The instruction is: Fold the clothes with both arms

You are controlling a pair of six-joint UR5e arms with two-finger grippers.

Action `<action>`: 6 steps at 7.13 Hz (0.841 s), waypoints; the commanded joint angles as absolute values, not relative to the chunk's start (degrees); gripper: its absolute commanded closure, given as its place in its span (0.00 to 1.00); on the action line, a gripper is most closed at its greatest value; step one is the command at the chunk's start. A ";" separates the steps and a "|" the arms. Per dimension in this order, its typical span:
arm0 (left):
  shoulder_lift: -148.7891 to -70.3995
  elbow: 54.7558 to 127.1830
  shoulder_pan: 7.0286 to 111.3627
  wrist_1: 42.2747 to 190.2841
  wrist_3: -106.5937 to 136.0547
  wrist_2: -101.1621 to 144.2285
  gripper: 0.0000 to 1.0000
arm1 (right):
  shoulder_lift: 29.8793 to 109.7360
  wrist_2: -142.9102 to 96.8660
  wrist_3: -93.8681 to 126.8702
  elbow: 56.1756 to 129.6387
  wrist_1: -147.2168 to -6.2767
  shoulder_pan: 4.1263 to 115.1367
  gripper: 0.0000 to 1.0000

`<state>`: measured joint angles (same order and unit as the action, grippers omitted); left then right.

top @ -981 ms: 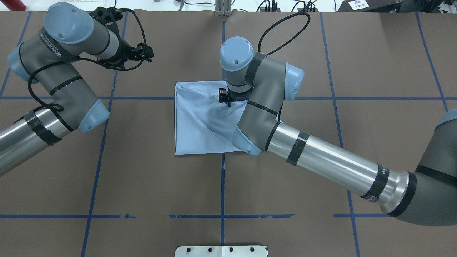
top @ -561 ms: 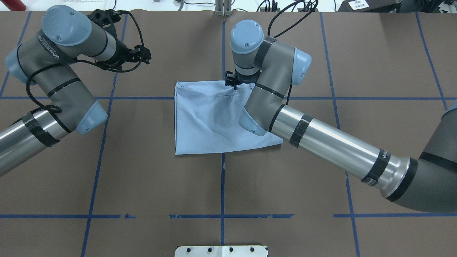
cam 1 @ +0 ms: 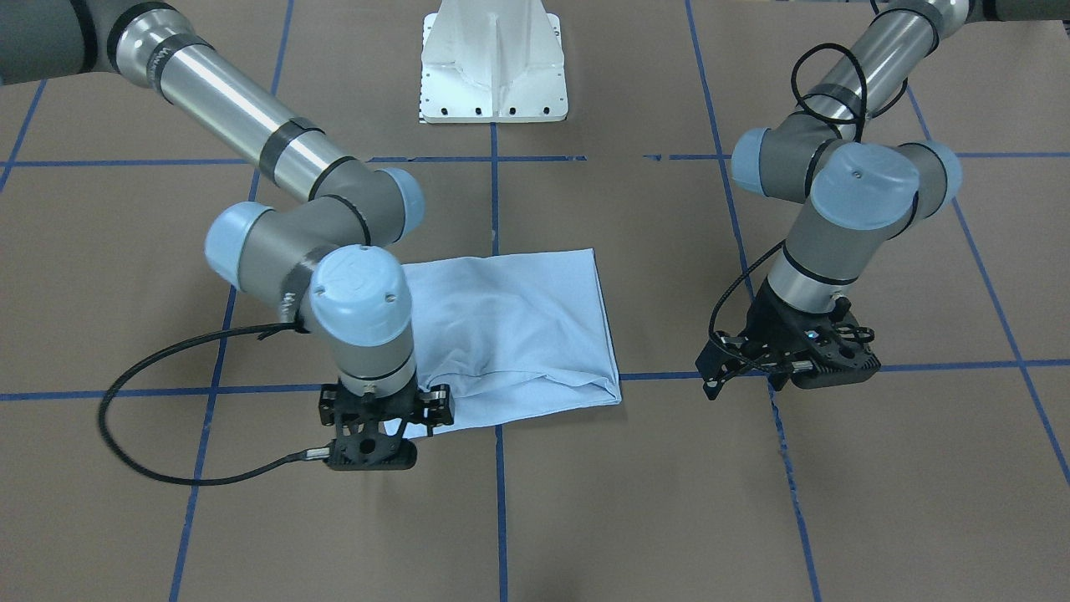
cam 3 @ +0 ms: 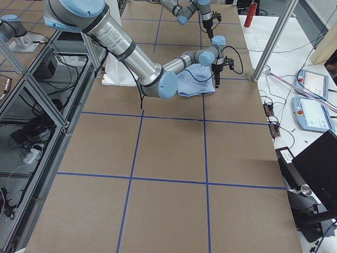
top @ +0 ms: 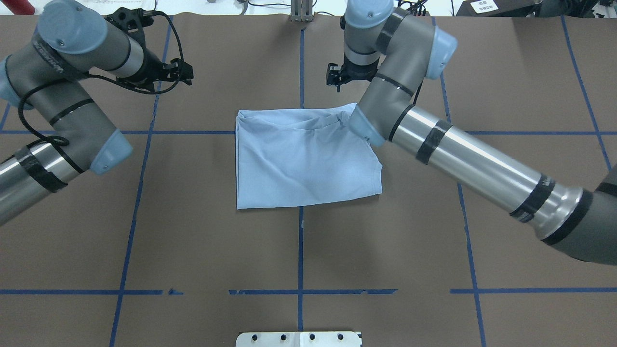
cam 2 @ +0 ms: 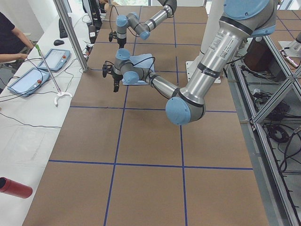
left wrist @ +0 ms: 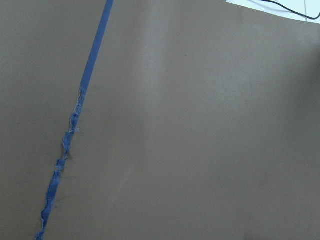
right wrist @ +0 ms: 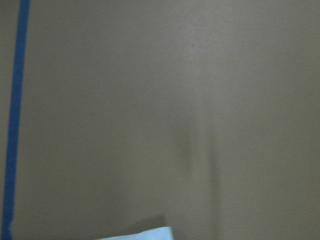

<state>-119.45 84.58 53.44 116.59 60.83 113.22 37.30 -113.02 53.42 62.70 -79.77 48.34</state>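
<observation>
The light blue T-shirt (top: 303, 159) lies folded into a rough square at the table's middle, slightly wrinkled; its print and label are hidden. It also shows in the front view (cam 1: 510, 326), and one corner shows in the right wrist view (right wrist: 145, 234). My right gripper (top: 337, 77) hangs just past the shirt's far edge, off the cloth, open and empty; in the front view (cam 1: 376, 418) it points down. My left gripper (top: 181, 72) is over bare table, far left of the shirt, and looks open and empty; it also shows in the front view (cam 1: 752, 376).
The white pedestal base (cam 1: 493, 67) stands at the robot's side. Blue tape lines (top: 300, 250) cross the brown table cover. Past the far edge are a metal post (cam 2: 70, 33), tablets (cam 2: 56, 59) and a red cylinder (cam 2: 14, 187).
My right gripper has moved from above the shirt's far part to its far edge and beyond it, clear of the cloth. The shirt's right side now shows uncovered. My left arm drifted slightly left.
</observation>
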 commanded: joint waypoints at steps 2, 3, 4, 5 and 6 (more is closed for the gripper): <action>-106.40 87.45 70.69 115.84 24.32 123.28 0.00 | 59.86 -129.84 27.43 79.14 -82.43 69.27 0.00; -103.04 87.10 75.88 115.58 12.16 123.57 0.00 | 66.21 -130.77 21.94 84.76 -87.05 73.09 0.00; -100.48 86.93 78.90 113.23 4.73 123.57 0.00 | 71.92 -131.04 13.27 89.34 -92.84 76.78 0.00; -98.28 86.66 81.45 110.68 -4.30 123.66 0.00 | 77.72 -131.22 3.87 93.73 -96.90 80.30 0.00; -96.26 86.75 85.65 107.70 -13.18 124.18 0.00 | 82.92 -132.26 1.34 97.69 -99.03 82.33 0.00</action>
